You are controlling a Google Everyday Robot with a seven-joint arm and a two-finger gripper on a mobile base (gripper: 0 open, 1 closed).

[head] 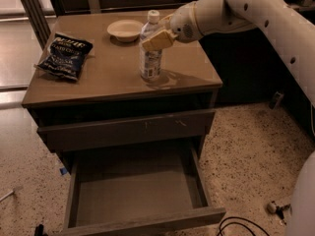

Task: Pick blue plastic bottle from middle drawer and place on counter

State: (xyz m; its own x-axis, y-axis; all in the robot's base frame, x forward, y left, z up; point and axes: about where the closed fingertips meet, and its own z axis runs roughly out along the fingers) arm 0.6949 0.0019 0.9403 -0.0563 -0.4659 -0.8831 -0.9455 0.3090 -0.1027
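Observation:
The blue plastic bottle (149, 58), clear with a white cap, stands upright on the counter (98, 80), right of its middle. My gripper (156, 38) reaches in from the right and is opening around the bottle's upper part, with one tan finger (158, 40) across its front. The middle drawer (138, 193) is pulled open below and its grey floor is bare.
A dark blue chip bag (64, 55) lies at the counter's left. A shallow pale bowl (125, 29) sits at the back, just left of the bottle. The drawer with pale scratches (128, 129) is above the open one. A cable (236, 225) lies on the speckled floor.

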